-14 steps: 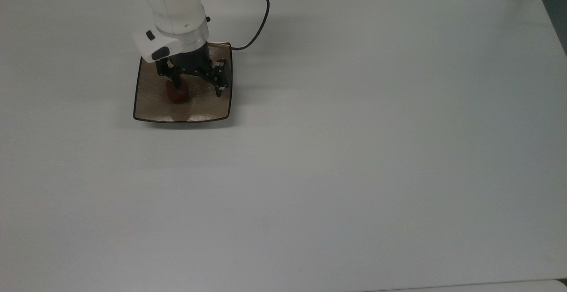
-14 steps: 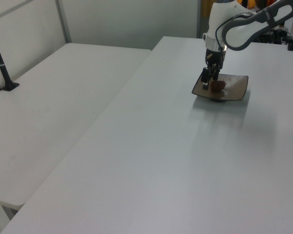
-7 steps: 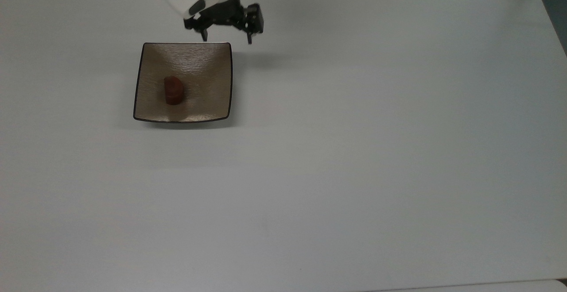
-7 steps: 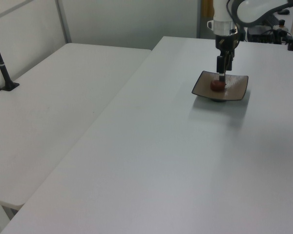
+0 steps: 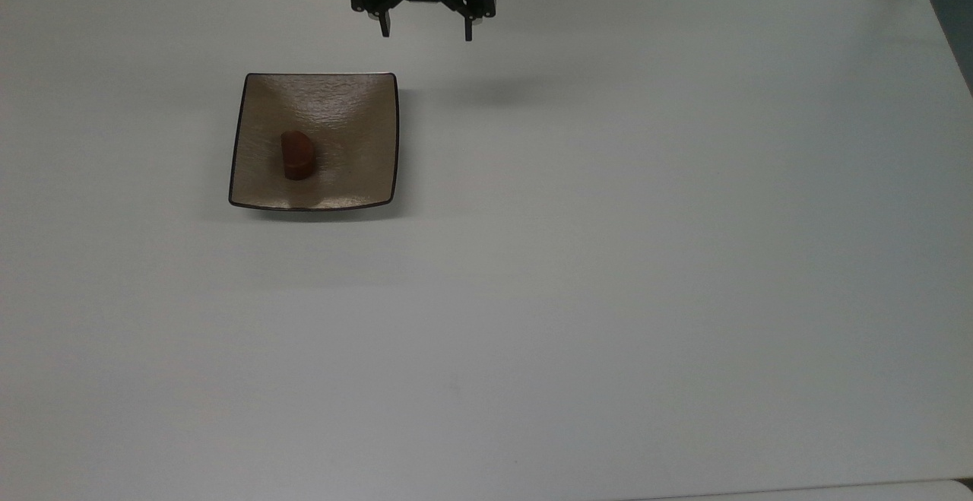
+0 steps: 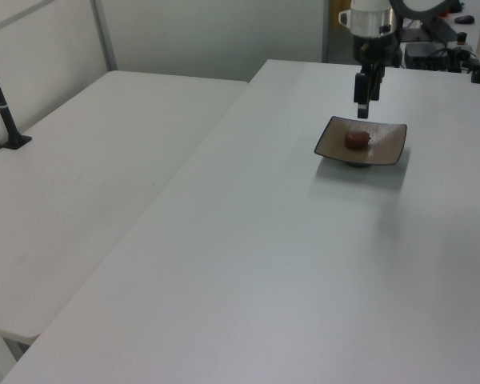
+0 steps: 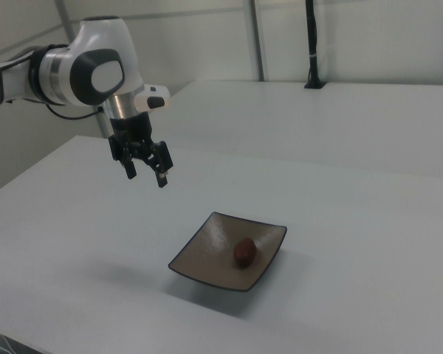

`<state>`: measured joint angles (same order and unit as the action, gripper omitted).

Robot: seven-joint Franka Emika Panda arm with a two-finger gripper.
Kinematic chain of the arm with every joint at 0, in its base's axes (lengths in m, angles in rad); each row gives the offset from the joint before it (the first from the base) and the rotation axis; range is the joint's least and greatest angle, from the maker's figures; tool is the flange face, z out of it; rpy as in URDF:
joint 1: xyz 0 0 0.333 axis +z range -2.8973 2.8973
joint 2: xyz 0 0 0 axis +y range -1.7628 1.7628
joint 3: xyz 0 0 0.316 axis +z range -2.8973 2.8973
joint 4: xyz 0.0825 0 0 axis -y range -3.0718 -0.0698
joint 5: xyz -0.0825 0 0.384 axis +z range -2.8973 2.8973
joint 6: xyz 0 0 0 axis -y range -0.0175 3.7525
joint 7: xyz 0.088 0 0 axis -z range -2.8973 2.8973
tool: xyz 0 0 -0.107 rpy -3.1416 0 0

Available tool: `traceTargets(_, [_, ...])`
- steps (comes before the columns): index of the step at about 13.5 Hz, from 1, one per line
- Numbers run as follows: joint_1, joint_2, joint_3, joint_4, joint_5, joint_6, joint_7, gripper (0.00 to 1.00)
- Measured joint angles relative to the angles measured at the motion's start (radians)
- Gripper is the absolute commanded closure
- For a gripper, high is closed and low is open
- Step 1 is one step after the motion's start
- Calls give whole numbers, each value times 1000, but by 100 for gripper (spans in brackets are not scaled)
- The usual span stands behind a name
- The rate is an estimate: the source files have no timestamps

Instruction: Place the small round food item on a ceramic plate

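**Q:** Gripper status?

**A:** Gripper (image 5: pixel 424 30) is up in the air, fingers spread wide, nothing between them. In the top view it sits past the plate's far edge and off toward the top view's right. The right view puts it (image 7: pixel 145 171) well above the table (image 7: pixel 369 243), up and to the right view's left of the plate. The left view shows it (image 6: pixel 362 100) hanging above the plate's far side, fingers pointing down.

**Q:** Contact w/ anything?

**A:** None visible. It is clear of plate and food in all three views.

**Q:** Location of the small round food item?

**A:** The small round food item (image 5: pixel 297 155) lies on the ceramic plate (image 5: pixel 357 106) — inside the rim, a bit toward the top view's left of centre. The right view shows it (image 7: pixel 244 251) resting in the shallow dish of the plate (image 7: pixel 207 254), and the left view agrees: item (image 6: pixel 357 140) on plate (image 6: pixel 388 144). It looks settled, not perched on the rim.

**Q:** Plate condition?

**A:** Flat on the table, upright, apart from every table edge. Nothing else on it.

**Q:** Task progress?

**A:** Judged done, approx. 100% — item on plate, gripper empty and apart from it. No placing step is left as far as the views show. Remaining work, if any, is only moving the arm further off; item position needs no correction by my reading.
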<state>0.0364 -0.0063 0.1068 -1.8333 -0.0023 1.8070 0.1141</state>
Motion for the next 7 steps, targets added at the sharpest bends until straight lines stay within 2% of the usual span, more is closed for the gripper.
traceTargets(7, [-2,0,0,27,0,0,19,0])
